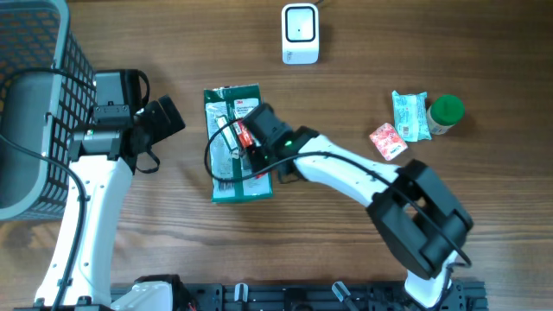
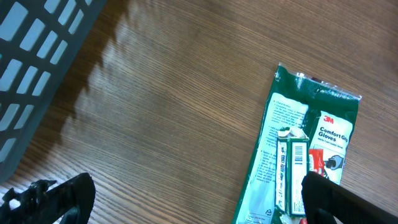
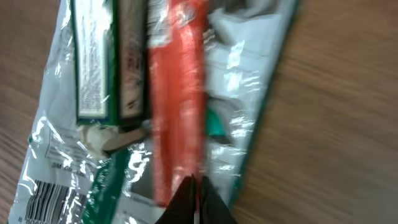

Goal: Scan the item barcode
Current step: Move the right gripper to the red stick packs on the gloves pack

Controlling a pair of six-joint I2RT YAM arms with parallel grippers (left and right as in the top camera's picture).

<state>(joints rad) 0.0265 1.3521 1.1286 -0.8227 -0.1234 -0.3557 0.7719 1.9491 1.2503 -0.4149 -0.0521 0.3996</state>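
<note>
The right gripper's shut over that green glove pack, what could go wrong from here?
1. The right gripper is shut over the slick film of the glove pack; it may pinch only a thin fold, or nothing, so the pack could slip when lifted.
2. The barcode lies near the pack's crinkled, shiny end, so glare might spoil the read at the scanner.

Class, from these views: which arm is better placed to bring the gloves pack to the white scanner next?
Right, probably. The right tool is shut over the gloves pack, at the red packet lying on it. The left tool hangs open beside the pack, holding nothing.
</note>
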